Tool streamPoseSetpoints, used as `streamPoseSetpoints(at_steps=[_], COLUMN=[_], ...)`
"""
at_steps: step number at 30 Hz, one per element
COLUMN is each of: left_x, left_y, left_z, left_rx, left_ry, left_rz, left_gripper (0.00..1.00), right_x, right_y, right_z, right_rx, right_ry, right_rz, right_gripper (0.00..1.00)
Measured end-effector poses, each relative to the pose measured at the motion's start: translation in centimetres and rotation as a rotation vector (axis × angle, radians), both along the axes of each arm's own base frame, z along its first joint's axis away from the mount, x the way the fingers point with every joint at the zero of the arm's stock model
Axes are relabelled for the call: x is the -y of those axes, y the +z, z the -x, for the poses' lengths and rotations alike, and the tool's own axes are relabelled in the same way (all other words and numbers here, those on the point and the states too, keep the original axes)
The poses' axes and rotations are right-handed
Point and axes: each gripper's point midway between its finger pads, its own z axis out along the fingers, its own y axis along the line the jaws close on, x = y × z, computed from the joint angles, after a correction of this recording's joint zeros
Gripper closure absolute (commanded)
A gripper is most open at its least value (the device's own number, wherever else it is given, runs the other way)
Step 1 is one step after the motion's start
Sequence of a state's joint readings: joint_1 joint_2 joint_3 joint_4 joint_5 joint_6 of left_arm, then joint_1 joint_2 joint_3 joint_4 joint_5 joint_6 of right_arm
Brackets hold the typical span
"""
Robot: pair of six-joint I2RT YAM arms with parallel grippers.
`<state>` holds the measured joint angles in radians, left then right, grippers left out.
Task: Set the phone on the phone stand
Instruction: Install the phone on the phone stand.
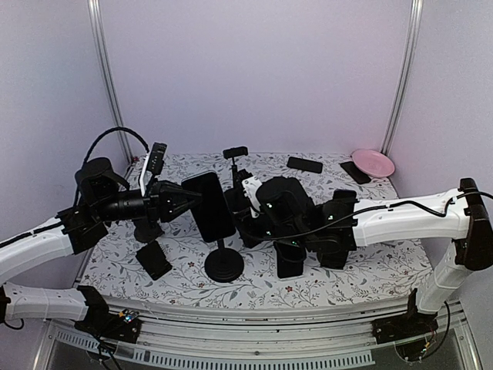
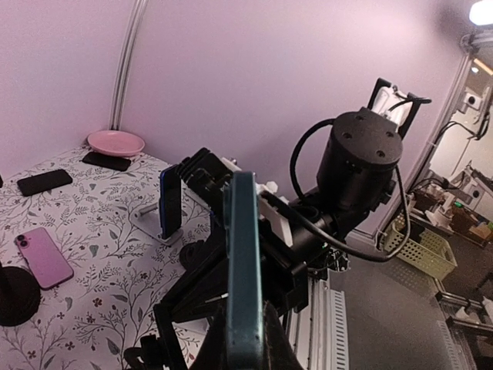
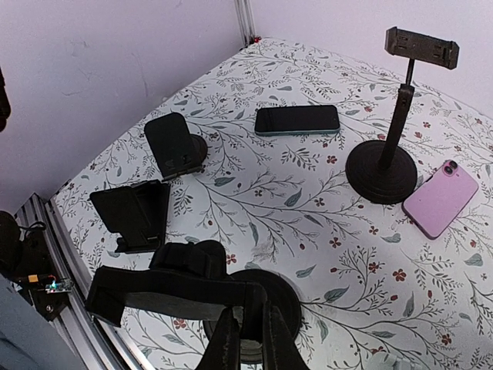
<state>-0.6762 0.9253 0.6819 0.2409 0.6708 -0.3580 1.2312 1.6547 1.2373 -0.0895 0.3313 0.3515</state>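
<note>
Black fingers of the left gripper point(image 1: 187, 202) are clamped tight on the left edge of a dark, teal-edged phone point(image 1: 209, 206). They hold it upright and slightly tilted, clear of the floral desk point(image 1: 347, 270), above the round base of the phone stand point(image 1: 224, 264) and level with the stand's top. Whether the phone touches the stand's cradle cannot be told. From the right of the stand, the right gripper point(image 3: 248, 335) reaches in with its fingers closed on the stand's top, gripping the black cradle bar, directly over the base. Behind the stand rises a taller clamp stand point(image 1: 235, 156), with a pink phone point(image 3: 441, 197) lying flat just beside its foot. Far behind and to the right of the stand, a pink plate point(image 1: 373, 162) sits at the desk's back corner.
</note>
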Motion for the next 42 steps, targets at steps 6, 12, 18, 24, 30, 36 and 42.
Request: streamPoseSetpoints(at_steps=[6,12,18,24,30,36,42], left_x=[1.1,1.8,2.3,2.7,3.1,3.6,3.8], left_y=[-1.6,-1.8,-2.5,-3.0,-3.7,-5.1,-5.4], left_z=[0.2,0.6,0.7,0.8,0.9,1.0,0.8], left_rx=[0.008,0.043,0.058,0.066,0.074,0.072,0.091], left_ry=[-0.048,-0.096,-0.128,-0.165,-0.196,-0.238,-0.279], left_rz=[-0.004,0.016,0.02,0.019,0.009,-0.013,-0.018], left_gripper=[1.0,1.0,1.0,1.0,1.0,1.0,1.0], right_x=[-0.1,-0.1,-0.1,-0.1,-0.1,-0.1,-0.1], right_y=[0.0,0.0,0.0,0.1,0.1,0.1,0.1], right_z=[0.0,0.0,0.0,0.0,0.0,0.0,0.0], right_rx=[-0.003,-0.003,-0.004,-0.001,0.0,0.005,0.012], right_ry=[-0.001,-0.001,-0.001,-0.004,-0.004,0.0,0.004], right_rz=[-0.002,-0.003,-0.004,-0.003,-0.002,0.003,0.009], right_gripper=[0.98,0.98,0.98,0.98,0.98,0.98,0.98])
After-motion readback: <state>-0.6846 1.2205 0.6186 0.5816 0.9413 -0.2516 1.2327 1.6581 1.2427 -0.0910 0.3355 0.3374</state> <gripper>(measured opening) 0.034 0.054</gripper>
